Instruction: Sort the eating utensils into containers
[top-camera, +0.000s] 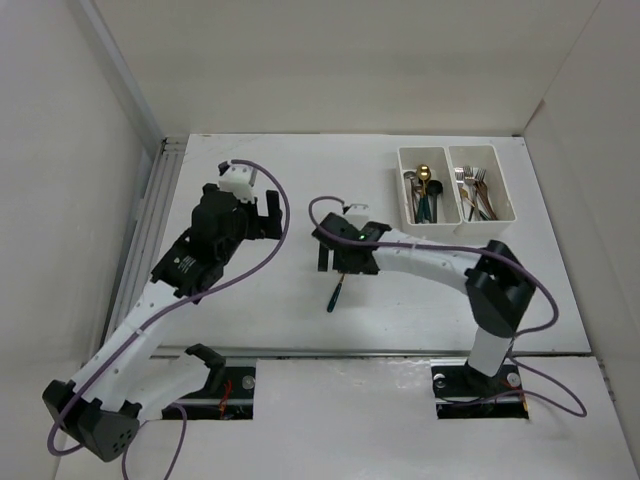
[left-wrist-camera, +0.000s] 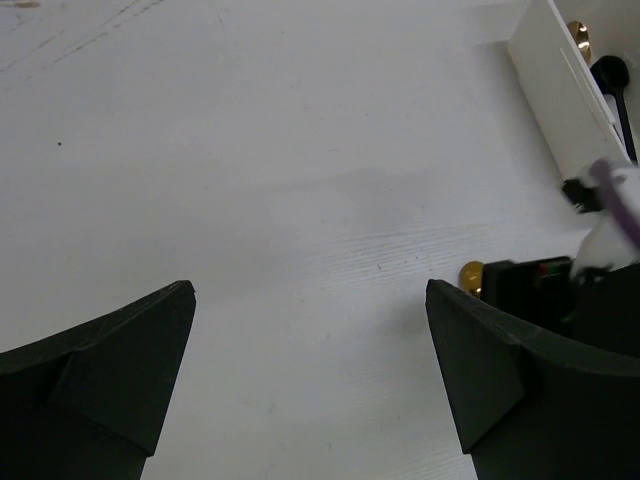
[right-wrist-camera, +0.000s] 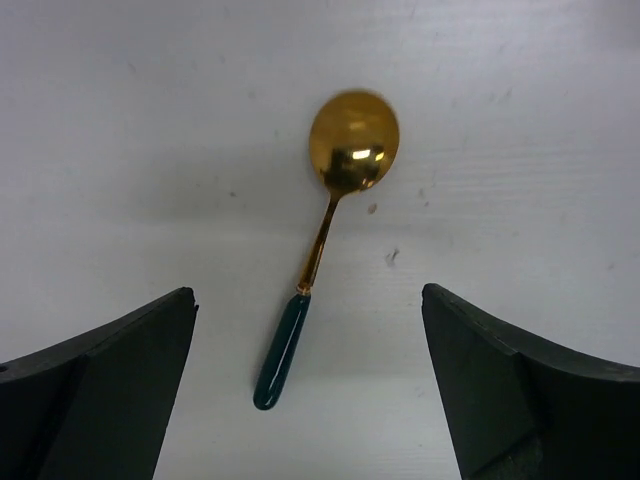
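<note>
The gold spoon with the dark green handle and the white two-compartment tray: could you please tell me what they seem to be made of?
Gold spoon with the dark green handle: polished gold-toned metal, judging by mirror-like reflections in the bowl; the handle looks smooth, perhaps enamel or plastic. White two-compartment tray: probably plastic, with thin, smooth, matte white walls; uncertain.

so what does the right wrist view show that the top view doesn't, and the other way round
Only the right wrist view: the whole spoon, gold bowl and dark green handle, lying flat on the table between the fingers of the open right gripper, which do not touch it.
Only the top view: the white two-compartment tray, with spoons in its left compartment and forks in its right, and the left arm off to the side.
Both: the green handle end, which in the top view pokes out from under the right gripper, and the white table.
</note>
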